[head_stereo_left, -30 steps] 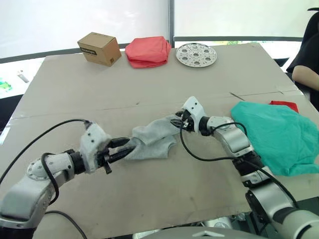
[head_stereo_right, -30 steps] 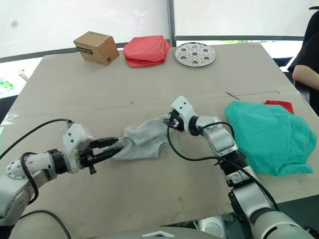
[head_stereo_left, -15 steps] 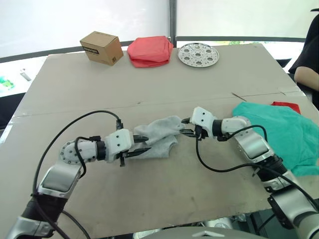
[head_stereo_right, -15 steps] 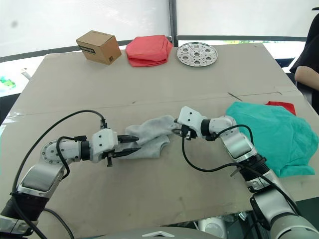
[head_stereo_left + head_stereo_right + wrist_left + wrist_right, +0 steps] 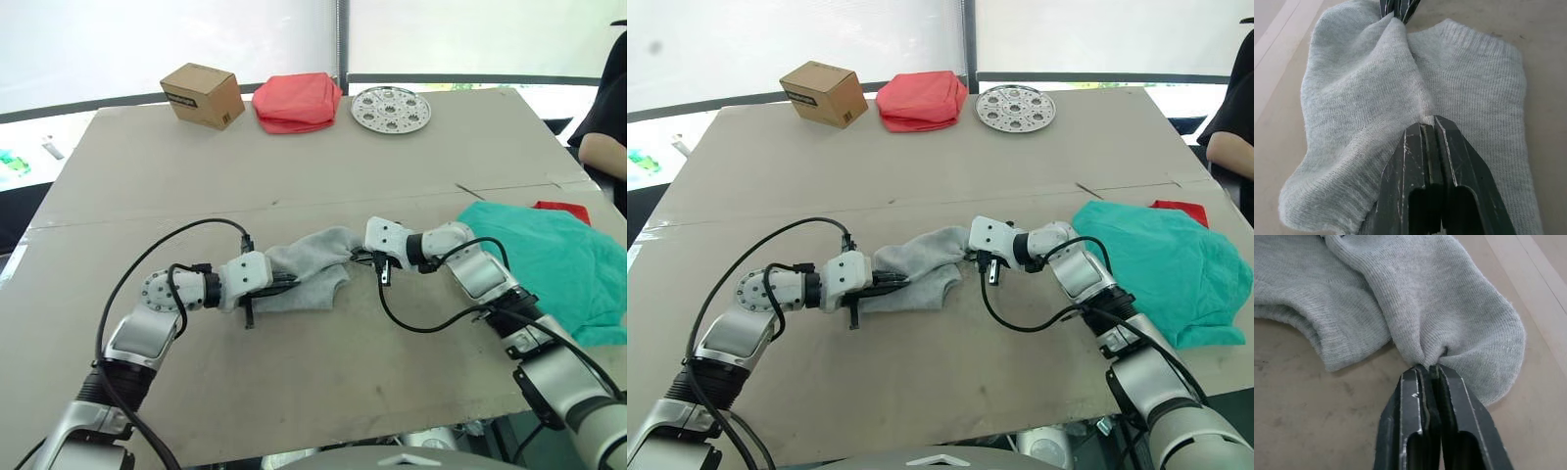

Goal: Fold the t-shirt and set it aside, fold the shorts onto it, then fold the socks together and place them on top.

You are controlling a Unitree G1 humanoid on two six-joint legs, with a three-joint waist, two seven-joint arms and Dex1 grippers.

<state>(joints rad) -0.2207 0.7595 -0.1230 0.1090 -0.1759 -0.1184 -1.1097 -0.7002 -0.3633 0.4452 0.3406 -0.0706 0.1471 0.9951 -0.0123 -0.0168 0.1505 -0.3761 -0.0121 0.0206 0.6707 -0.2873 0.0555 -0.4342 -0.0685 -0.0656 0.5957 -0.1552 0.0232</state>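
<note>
From my station, starting at the left: my left gripper point(image 5: 285, 282) lies low over the desk point(image 5: 294, 392), its fingers point(image 5: 1425, 147) pinched tight on a fold of the socks point(image 5: 309, 279) at the end nearer that arm. In the left wrist view the knit bunches into the closed tips, and the other arm's dark fingers bite the cloth at the opposite end.

The socks lie in the middle of the desk, a light grey bundle stretched between my two arms, one sock overlapping the other and both resting on the surface.

My right gripper point(image 5: 361, 258) comes in from the right, fingers point(image 5: 1422, 391) clamped shut on a gathered fold at the socks' right end; the right wrist view shows the fabric puckered into the tips.

At the far edge of the desk I see a small cardboard box point(image 5: 201, 95), then a folded salmon-pink cloth point(image 5: 296, 101) just beside it, then a round metal plate with holes point(image 5: 391, 108).

Further right, the shorts point(image 5: 554, 264) lie spread as a teal heap near the right edge of the desk, well apart from the socks. A corner of the t-shirt point(image 5: 561, 208) peeks out red from under their far side. A person's arm point(image 5: 602, 147) shows at the right edge.
</note>
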